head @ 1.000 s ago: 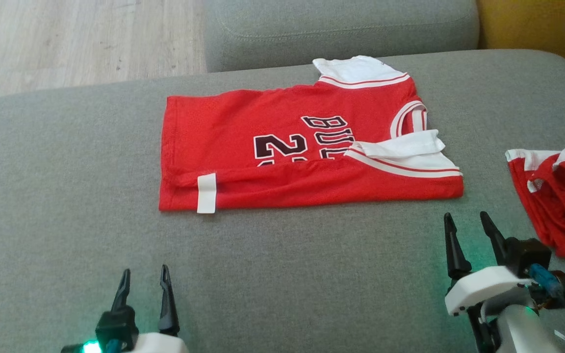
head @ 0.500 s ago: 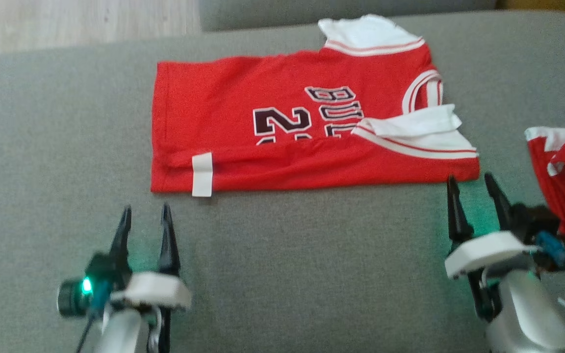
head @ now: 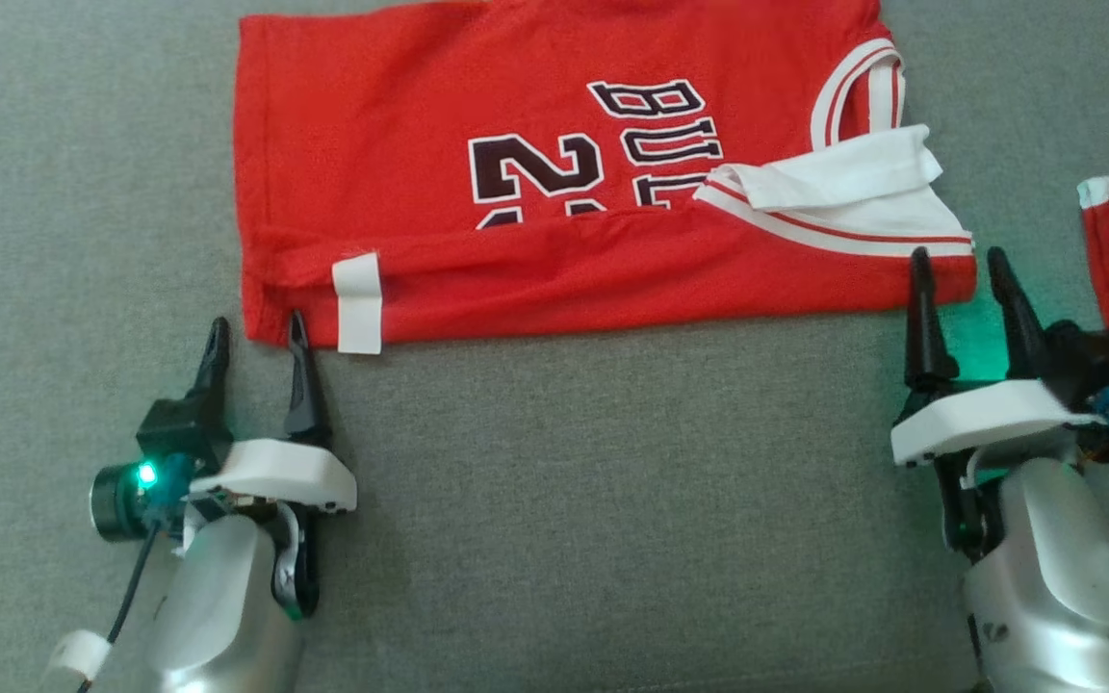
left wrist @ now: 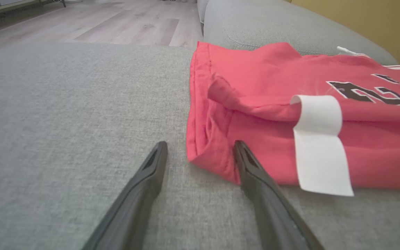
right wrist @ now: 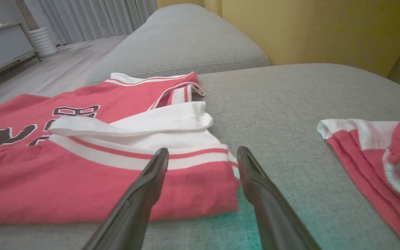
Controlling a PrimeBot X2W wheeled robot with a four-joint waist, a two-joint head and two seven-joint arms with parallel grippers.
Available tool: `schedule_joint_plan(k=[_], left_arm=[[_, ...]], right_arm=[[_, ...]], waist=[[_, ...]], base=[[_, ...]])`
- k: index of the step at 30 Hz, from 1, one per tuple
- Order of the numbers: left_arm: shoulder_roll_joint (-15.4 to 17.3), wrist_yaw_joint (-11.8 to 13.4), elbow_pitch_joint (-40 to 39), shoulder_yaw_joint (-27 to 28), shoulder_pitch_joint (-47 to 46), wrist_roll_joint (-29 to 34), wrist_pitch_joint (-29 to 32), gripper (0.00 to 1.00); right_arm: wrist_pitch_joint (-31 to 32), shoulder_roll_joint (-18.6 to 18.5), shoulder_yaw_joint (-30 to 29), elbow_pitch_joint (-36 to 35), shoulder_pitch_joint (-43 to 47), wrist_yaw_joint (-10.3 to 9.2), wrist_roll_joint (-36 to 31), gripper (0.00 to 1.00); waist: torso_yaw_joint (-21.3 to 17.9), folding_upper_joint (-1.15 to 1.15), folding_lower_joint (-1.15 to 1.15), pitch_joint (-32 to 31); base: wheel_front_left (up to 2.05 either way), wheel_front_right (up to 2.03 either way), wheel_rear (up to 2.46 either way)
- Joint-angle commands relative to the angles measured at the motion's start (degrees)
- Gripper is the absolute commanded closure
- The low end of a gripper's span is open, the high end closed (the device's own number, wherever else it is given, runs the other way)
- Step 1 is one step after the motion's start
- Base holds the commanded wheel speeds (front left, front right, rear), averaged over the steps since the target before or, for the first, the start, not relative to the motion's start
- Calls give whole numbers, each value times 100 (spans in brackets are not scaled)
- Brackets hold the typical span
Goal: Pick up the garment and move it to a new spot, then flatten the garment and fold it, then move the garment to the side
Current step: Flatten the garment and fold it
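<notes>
Red garment [head: 554, 260] of thin, matt cloth, softly creased, with smooth white trim and a flat white label [head: 358, 303]. It lies on a grey sofa cushion [head: 564, 500] of coarse, matt woven fabric. The long fingers of the left gripper [head: 258, 320] and right gripper [head: 957, 252] look like dark matt plastic. The forearms [head: 218, 606] are glossy silver. Far left is a pale wood-grain floor [left wrist: 99, 27].

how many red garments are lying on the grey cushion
2. The jersey lies partly folded in the middle of the cushion; a second red-and-white garment is bunched to its right, cut off by the head view's edge. More may lie out of frame.
</notes>
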Motion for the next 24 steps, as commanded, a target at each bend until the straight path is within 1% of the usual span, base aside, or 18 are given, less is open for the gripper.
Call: schedule_joint_plan(k=[1,2,3,5,6,9,20,21,22,23,24], left_arm=[[81,-35,-8,165,-162,13,-24,0],[81,-84,148,102,-186,-26,-24,0],[81,-135,239,45,-199,-48,-24,10],[81,-231,383,-81,-235,-74,-24,81],[81,-269,430,-135,-249,-109,-24,100],[81,-342,533,-297,-278,-212,-24,100],[81,-329,446,-549,-284,-336,-24,100],[81,-329,442,-561,-281,-333,-24,100],[81,-329,436,-569,-276,-332,-24,100],[81,-328,426,-570,-268,-332,-24,100],[81,-325,410,-564,-258,-333,-24,100]], right_arm=[[-62,-4,82,-193,-97,-4,9,0],[-62,-4,-17,-156,-104,-4,-29,0],[-62,-4,-57,-121,-104,-4,-60,0],[-62,-4,-133,-44,-105,-4,-102,0],[-62,-4,-166,-7,-104,-4,-121,0],[-62,-4,-214,191,-100,-4,-170,0],[-62,-4,-83,837,-323,-4,214,0],[-62,-4,-41,940,-340,-4,284,35],[-62,-4,14,1030,-356,-4,335,97],[-62,-4,55,1101,-369,-4,364,100],[-62,-4,79,1152,-382,-4,415,100]], waist=[[-49,0,-1,78],[-55,0,-1,104],[-57,0,-1,115],[-54,0,-1,132],[-49,0,-1,140],[-19,0,-1,145],[96,0,-1,152],[110,0,-1,150],[124,0,-1,146],[133,0,-1,141],[138,0,-1,135]], base=[[0,0,0],[0,0,0],[0,0,0],[0,0,0],[0,0,0],[0,0,0],[0,0,0],[0,0,0],[0,0,0],[0,0,0],[0,0,0]])
